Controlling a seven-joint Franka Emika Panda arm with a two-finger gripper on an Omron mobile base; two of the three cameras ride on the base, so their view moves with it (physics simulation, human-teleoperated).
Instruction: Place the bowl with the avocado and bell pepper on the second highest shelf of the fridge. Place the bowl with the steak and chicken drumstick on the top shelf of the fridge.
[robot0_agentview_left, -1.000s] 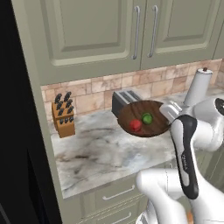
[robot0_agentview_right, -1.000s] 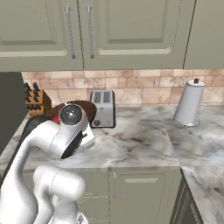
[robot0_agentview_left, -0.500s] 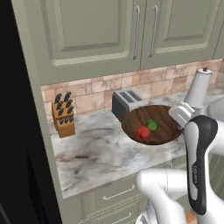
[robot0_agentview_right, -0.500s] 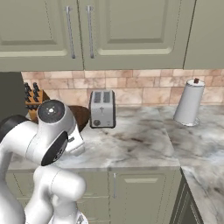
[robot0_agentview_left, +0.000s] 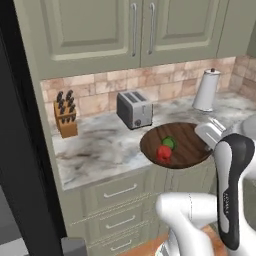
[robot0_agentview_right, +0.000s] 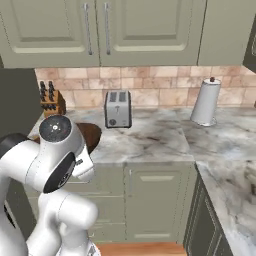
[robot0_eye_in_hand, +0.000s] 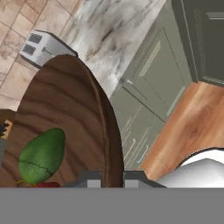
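Note:
The dark wooden bowl (robot0_agentview_left: 184, 141) with the green avocado (robot0_agentview_left: 170, 142) and red bell pepper (robot0_agentview_left: 163, 153) hangs level over the counter's front edge. My gripper (robot0_agentview_left: 206, 146) is shut on its right rim. In the hand view the gripper (robot0_eye_in_hand: 112, 177) pinches the bowl (robot0_eye_in_hand: 70, 105) rim, with the avocado (robot0_eye_in_hand: 41, 155) inside and a sliver of the bell pepper (robot0_eye_in_hand: 46, 184) below it. The bowl (robot0_agentview_right: 91, 134) peeks out behind my arm in the right base view. The fridge (robot0_agentview_left: 22, 130) is the dark mass at left; its shelves are hidden. The bowl with the steak and chicken drumstick is out of view.
On the marble counter (robot0_agentview_left: 100, 145) stand a toaster (robot0_agentview_left: 134, 109), a knife block (robot0_agentview_left: 65, 116) and a paper towel roll (robot0_agentview_left: 206, 90). Upper cabinets (robot0_agentview_left: 125, 30) hang above. Drawers (robot0_agentview_left: 117, 200) and a wooden floor (robot0_eye_in_hand: 192, 127) lie below the bowl.
The camera has shifted with the base, so the counter scene slid. The gripper has carried the bowl away from the toaster, out to the counter's front edge, still shut on the rim.

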